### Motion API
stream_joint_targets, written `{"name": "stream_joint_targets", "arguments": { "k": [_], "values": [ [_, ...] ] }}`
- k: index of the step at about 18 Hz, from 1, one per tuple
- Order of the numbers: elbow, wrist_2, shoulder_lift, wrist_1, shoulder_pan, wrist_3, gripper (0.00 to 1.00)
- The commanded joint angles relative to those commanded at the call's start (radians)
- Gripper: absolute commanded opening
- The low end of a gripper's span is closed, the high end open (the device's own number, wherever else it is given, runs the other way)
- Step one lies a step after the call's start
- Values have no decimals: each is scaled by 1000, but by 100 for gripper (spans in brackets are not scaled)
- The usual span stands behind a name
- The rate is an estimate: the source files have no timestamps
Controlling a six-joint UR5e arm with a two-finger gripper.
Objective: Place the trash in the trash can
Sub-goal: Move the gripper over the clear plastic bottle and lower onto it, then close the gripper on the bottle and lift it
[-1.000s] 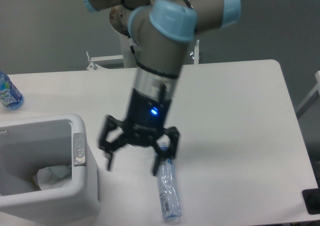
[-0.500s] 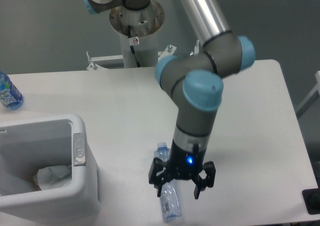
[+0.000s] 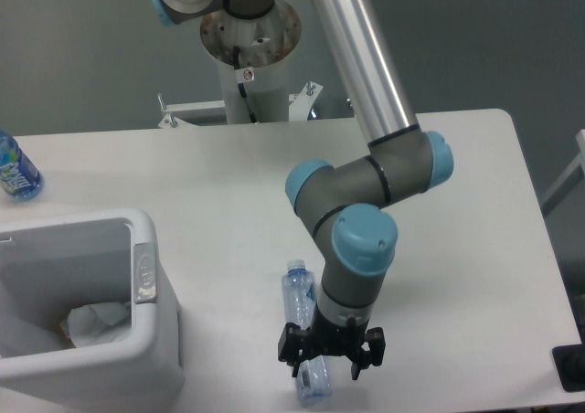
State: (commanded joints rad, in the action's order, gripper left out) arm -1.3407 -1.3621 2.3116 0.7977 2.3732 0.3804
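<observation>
Clear, blue-tinted crushed bottle (image 3: 304,340) lies flat near the front edge of the white table (image 3: 457,203), with the gripper (image 3: 331,361) above its lower half.

Gripper fingers are spread apart, still above the bottle; they are not yet astride it. The bottle's cap end points away from the front edge, clear of the gripper, and its other end shows just below the fingers. White trash can (image 3: 146,340) stands at the left front of the table, well apart from the bottle, grey oval latch (image 3: 144,271) on its right rim. Crumpled white paper wad (image 3: 96,322) rests inside the can. Deep-blue labelled bottle (image 3: 15,171) sits at the far left edge.
</observation>
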Motion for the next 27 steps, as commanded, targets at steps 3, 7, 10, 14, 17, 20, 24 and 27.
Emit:
{"name": "stream_joint_targets", "arguments": {
  "k": [3,7,10,14,17,20,24,27],
  "values": [
    [-6,-11,21,-37,-14,-8,100],
    [-17,-68,34,-54,-38,-6,100],
    [-20,-81,45,-66,-40,-6,100],
    [-23,-103,48,-67,-42,-8,82],
    [-23,-104,37,-66,-42,3,71],
    [-26,-106,35,-66,-42,5,69],
    [-25,-109,26,-63,-41,6,62],
    [-20,-109,15,-61,-42,17,61]
  ]
}}
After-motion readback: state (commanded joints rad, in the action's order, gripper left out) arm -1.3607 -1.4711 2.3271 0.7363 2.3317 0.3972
